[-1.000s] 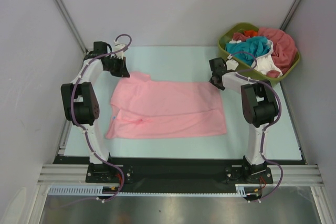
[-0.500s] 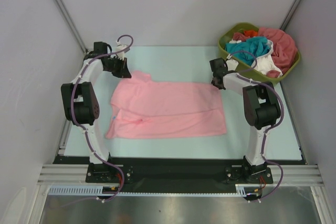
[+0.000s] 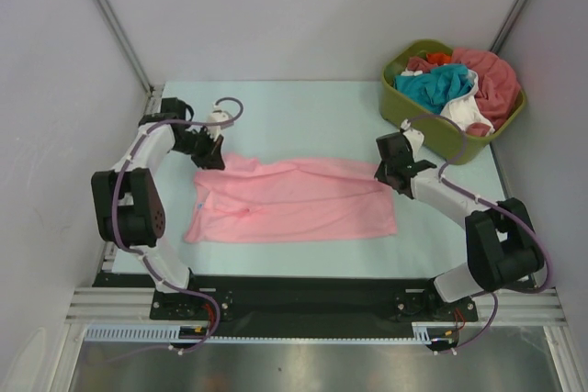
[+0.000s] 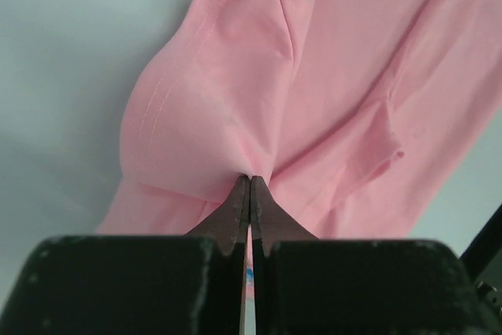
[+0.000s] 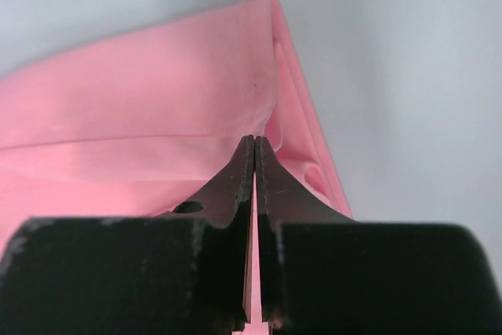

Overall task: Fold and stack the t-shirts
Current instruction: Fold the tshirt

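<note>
Plain light pink cloth t-shirt (image 3: pixel 294 204) lies on the pale mint desk (image 3: pixel 303 103), centre, between the arms. Left claw (image 3: pixel 209 155) is clenched on its far-left sleeve corner and right claw (image 3: pixel 386 170) is clenched near its far-right corner; both wrist views show tips pinched on pink cloth. Compared with half a second ago, both claws have pulled nearward. The far edge is now rumpled and the shirt is shorter front to back. Likely the lengthwise fold has started but isn't finished. Heap of other cloth shirts (image 3: pixel 450 89) waits in the olive-green plastic tub (image 3: pixel 397 106), far right.
</note>
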